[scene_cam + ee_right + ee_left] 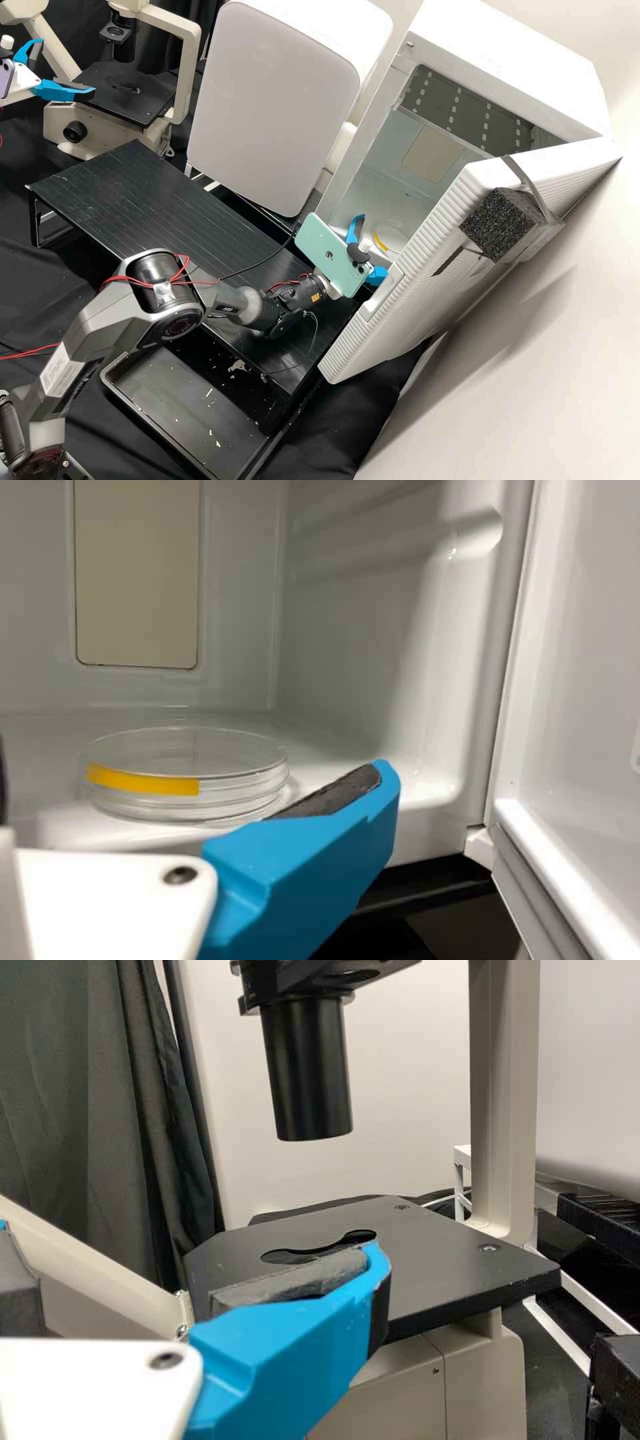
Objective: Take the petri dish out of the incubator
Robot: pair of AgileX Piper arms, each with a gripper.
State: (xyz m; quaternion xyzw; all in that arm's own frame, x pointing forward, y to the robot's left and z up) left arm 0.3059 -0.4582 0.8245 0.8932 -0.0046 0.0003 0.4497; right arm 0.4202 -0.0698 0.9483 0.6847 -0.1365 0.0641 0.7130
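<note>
A petri dish, clear and marked with a yellow strip, lies flat on the floor of a white incubator, near that floor's front edge. The right arm's claw is at the open doorway, its blue fingers apart with nothing clamped. The main risk is likely an uneven grip: if the claw closes off-centre or too shallow, the smooth, low dish could skid deeper inside or turn away. Closing too high might catch just the upper layer, perhaps a lid, and leave the base behind. The claw is also close to the half-open door, so a sideways swing on the way out could knock it, tilting or dropping the dish. In the high view, a mint-green phone on the wrist covers part of the claw, and the door cuts off part of the incubator's interior. In the right wrist view one finger is almost wholly out of frame, so how far each fingertip reaches past the dish's near rim cannot be told. Whether the clear layers are one lidded dish or a stack is also hard to make out.
</note>
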